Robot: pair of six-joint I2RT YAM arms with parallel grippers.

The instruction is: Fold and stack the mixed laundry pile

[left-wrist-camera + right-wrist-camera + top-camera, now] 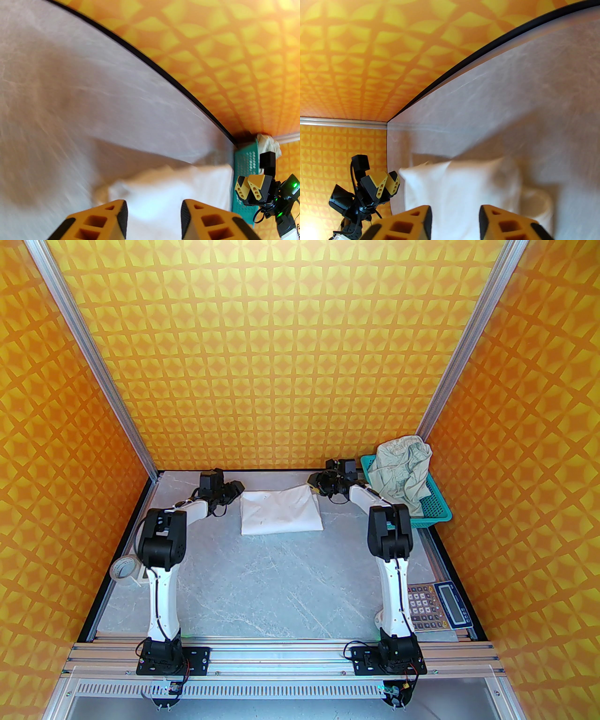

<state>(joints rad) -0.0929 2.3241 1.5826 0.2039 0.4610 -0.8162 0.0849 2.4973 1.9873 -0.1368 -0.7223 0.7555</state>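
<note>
The white T-shirt (pixel 280 512) lies folded into a rectangle on the grey table, near the back. At its far left corner my left gripper (pixel 236 489) hangs with its jaws apart. My right gripper (pixel 315 486) stands the same way at the far right corner. In the left wrist view the left gripper (pixel 154 208) is open above the T-shirt (pixel 164 187), with no cloth between its fingers. In the right wrist view the right gripper (pixel 455 211) is open over the T-shirt (pixel 452 187) too. The pale green shorts (pixel 403 469) lie crumpled in the teal basket (pixel 438 512).
The basket sits at the back right corner, close behind the right arm's elbow. A roll of tape (pixel 124 570) lies at the left table edge and a calculator (pixel 438 605) at the right edge. Orange patterned walls enclose the table on three sides.
</note>
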